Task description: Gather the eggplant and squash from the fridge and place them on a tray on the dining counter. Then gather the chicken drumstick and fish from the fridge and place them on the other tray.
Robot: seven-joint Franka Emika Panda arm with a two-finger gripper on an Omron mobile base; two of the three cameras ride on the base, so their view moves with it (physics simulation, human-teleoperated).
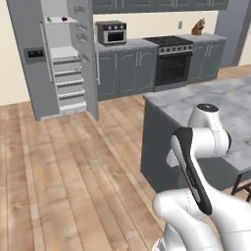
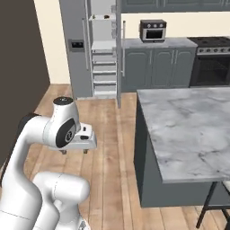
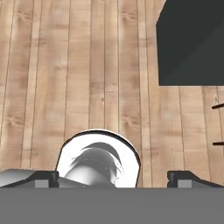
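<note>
The end effector (image 3: 112, 177) hangs open and empty over the floor. The fridge (image 1: 63, 63) stands open, well apart; something small lies on its top shelf (image 1: 62, 20), too small to name. Eggplant and squash should be firm, smooth, slippery: grip mid-body.

No legible text, labels, brand marks or numerals in any view. Checked surfaces: the tall grey fridge (image 1: 37, 63) has a small dark dispenser panel (image 1: 35, 54) on its closed door, too small to show chars. The silver toaster oven (image 1: 111, 32) on the grey countertop has a control strip, blurred, no markings readable. The black range with oven door (image 1: 172, 61) has a knob row, no digits resolved. The grey marble-top dining counter (image 2: 193, 130) carries no sign or sticker.
</note>
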